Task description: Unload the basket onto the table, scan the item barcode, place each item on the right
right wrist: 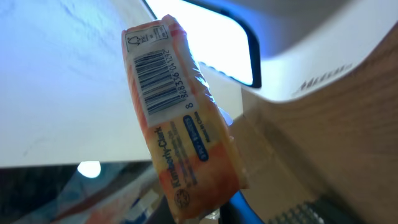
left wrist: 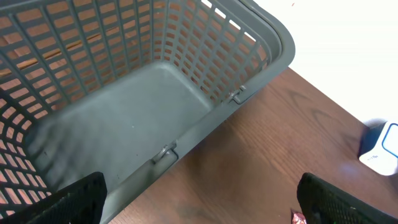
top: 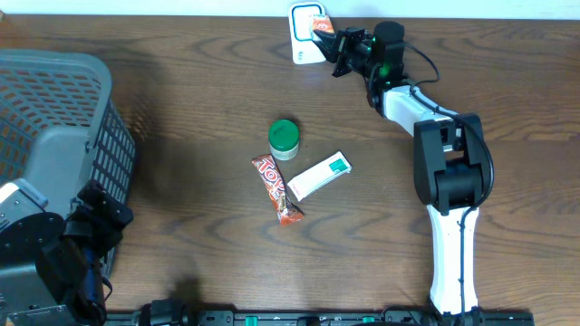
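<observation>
At the far left stands a grey mesh basket (top: 54,109) on the brown wooden table (top: 199,100); the left gripper (top: 95,215) sits at its near corner, and in the left wrist view its two dark fingers (left wrist: 74,199) stand wide apart with nothing between them, above the basket's front wall and the bare table. Near the middle of the table lie three things close together: a jar (top: 284,139) with a green lid, upright; just below it a red candy bar (top: 277,188) lying slanted; and beside that a white box (top: 319,176) with a green end, its near end touching the bar. At the far edge, right of centre, stands the white scanner (top: 304,36). The right gripper (top: 330,40) reaches it from the right, its jaws pinched on an orange packet (top: 320,26) held right in front of the scanner's face. In the right wrist view the packet's barcode (right wrist: 154,84) sits on its upper end, printed on a white panel, with the scanner's lit window just behind it
</observation>
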`<state>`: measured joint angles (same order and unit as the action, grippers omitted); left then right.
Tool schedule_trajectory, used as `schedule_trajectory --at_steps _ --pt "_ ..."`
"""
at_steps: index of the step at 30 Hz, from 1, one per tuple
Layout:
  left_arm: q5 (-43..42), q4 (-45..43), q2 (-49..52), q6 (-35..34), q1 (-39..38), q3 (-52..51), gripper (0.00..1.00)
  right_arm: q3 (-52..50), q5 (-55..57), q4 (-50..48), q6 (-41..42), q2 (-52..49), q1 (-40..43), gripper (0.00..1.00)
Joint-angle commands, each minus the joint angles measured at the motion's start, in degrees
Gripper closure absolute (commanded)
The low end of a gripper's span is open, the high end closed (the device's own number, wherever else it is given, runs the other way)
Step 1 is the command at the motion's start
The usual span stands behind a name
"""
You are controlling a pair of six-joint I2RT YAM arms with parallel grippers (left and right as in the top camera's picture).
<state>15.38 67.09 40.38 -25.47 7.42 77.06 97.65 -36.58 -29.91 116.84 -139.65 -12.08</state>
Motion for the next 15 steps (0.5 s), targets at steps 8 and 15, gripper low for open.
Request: schedule_trajectory --at_steps 8,15 --pt "0.8 0.0 0.0 0.3 0.3 0.0 0.02 0.3 10.3 -5.6 0.6 -0.2 -5.3 0.99" --pt "0.8 0.0 0.0 0.3 0.3 0.0 0.02 0.6 13.4 -10.1 0.5 -4.7 -6.6 0.99"
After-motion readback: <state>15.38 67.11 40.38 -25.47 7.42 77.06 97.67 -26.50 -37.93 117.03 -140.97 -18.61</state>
